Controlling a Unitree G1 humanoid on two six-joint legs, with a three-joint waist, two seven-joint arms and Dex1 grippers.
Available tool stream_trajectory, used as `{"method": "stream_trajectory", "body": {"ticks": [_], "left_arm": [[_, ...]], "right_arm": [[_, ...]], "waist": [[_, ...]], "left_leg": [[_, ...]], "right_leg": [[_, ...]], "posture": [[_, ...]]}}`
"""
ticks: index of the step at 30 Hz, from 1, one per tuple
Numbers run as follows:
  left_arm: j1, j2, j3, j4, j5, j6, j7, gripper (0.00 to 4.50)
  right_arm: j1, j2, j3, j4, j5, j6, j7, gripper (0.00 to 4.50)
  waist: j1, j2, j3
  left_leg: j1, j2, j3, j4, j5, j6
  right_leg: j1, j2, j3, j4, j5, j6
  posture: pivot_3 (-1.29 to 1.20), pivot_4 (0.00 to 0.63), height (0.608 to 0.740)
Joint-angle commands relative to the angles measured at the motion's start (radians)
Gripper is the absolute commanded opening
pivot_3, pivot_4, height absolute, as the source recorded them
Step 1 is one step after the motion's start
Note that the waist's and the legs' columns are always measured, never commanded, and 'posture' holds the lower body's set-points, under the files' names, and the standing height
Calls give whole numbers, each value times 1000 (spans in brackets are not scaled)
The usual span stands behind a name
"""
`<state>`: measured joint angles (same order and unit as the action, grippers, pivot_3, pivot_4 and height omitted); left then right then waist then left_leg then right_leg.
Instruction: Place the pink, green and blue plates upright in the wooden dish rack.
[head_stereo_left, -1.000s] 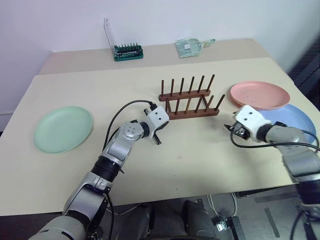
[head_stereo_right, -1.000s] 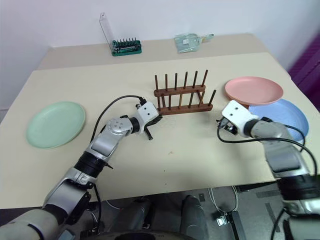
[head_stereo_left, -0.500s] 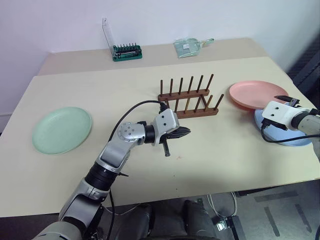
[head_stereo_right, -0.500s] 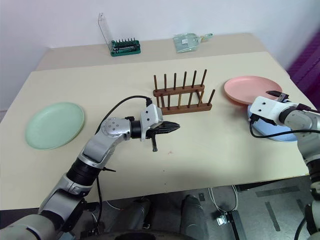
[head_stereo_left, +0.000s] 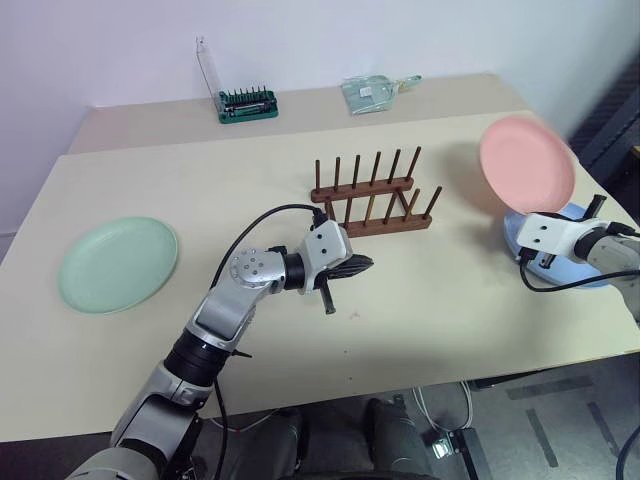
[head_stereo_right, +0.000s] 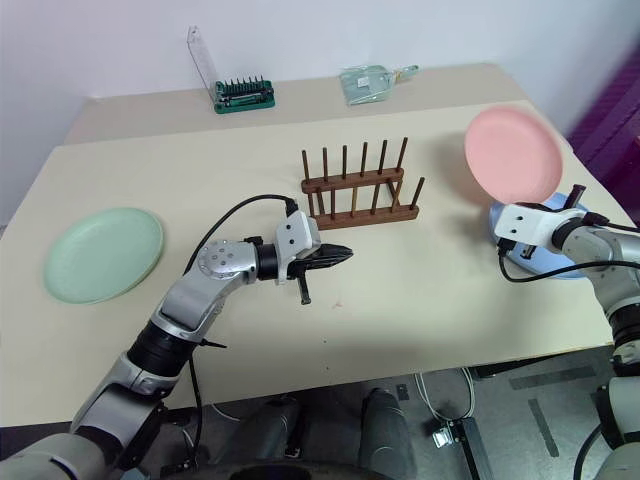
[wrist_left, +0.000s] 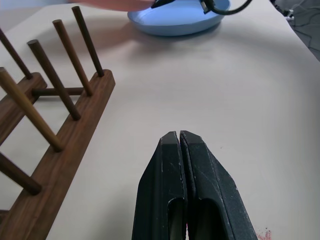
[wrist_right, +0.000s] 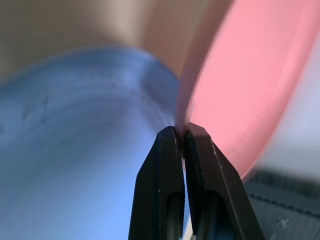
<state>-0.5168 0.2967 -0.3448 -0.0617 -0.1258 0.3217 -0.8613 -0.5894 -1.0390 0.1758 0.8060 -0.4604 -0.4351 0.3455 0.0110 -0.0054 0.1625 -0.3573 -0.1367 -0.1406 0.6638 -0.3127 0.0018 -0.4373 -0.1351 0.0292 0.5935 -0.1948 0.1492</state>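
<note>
Pinching the pink plate (head_stereo_left: 527, 163) by its lower rim alone is the weak point: the plate stands nearly upright above the right gripper (wrist_right: 180, 131), so most of its weight sits above the grip, and a quick swing toward the wooden dish rack (head_stereo_left: 371, 192) could make it pivot or slip between the fingers. It could also clip the blue plate (head_stereo_left: 573, 250) lying right beneath the gripper, or strike the rack's pegs. The right gripper's 2 fingers are clamped tight on that rim. The left gripper (wrist_left: 181, 137) is pressed together on nothing, hovering over the table just in front of the rack. The green plate (head_stereo_left: 118, 264) lies flat, well apart on the left.
</note>
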Motion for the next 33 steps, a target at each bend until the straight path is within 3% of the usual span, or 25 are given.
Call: {"method": "stream_trajectory", "body": {"ticks": [1, 5, 7, 10, 14, 17, 23, 33], "left_arm": [[-2, 1, 26, -36, -14, 0, 13, 0], [-5, 8, 26, -27, -9, -11, 15, 0], [-7, 13, 32, -24, -9, -10, 20, 0], [-7, 25, 59, -24, -22, 4, 25, 0], [8, 74, 128, -24, -86, 42, -12, 0], [17, 119, 145, -15, -101, 37, -47, 0], [13, 140, 150, -22, -118, 45, -69, 0], [69, 140, 153, -107, -131, 82, -38, 0]], "right_arm": [[-30, -18, -37, -26, 12, -32, -36, 19], [-19, -29, -79, -96, 61, -53, -33, 19], [1, -24, -146, -212, 187, -26, 55, 19], [36, 19, -264, -470, 501, 178, 248, 19], [19, 49, -401, -883, 1108, 679, 435, 19], [-30, 44, -456, -957, 1376, 911, 515, 19], [-101, 5, -401, -796, 1404, 1058, 792, 19], [-315, 55, -206, -358, 1103, 971, 1090, 19]], "waist": [[0, 0, 0], [-1, 0, 0], [-1, 0, 0], [-3, 1, 1], [0, 1, 1], [2, 1, 1], [24, 0, 1], [16, 0, 1]], "left_leg": [[0, 0, 0, 0, 0, 0], [0, 0, 0, 0, 0, 0], [0, 0, 0, 0, 0, 0], [0, 1, 0, 0, 0, 0], [0, 3, -1, 0, 0, 0], [0, 3, -1, 0, -1, 0], [0, 2, -1, 4, -3, 3], [-4, 4, 4, 3, -4, 1]], "right_leg": [[0, 0, 0, 0, 0, 0], [0, 0, 0, 0, 0, 0], [0, 0, 0, 0, 0, 0], [0, 0, 0, 0, 0, 0], [0, 2, 0, 0, 0, 0], [0, 1, 0, 0, 0, 0], [4, 1, -2, -4, 1, -1], [-5, 1, -2, 1, 1, -1]], "posture": [[0, 150, 740], [0, 150, 740], [0, 150, 740], [0, 150, 740], [0, 150, 740], [0, 150, 740], [0, 150, 740], [0, 150, 740]]}}
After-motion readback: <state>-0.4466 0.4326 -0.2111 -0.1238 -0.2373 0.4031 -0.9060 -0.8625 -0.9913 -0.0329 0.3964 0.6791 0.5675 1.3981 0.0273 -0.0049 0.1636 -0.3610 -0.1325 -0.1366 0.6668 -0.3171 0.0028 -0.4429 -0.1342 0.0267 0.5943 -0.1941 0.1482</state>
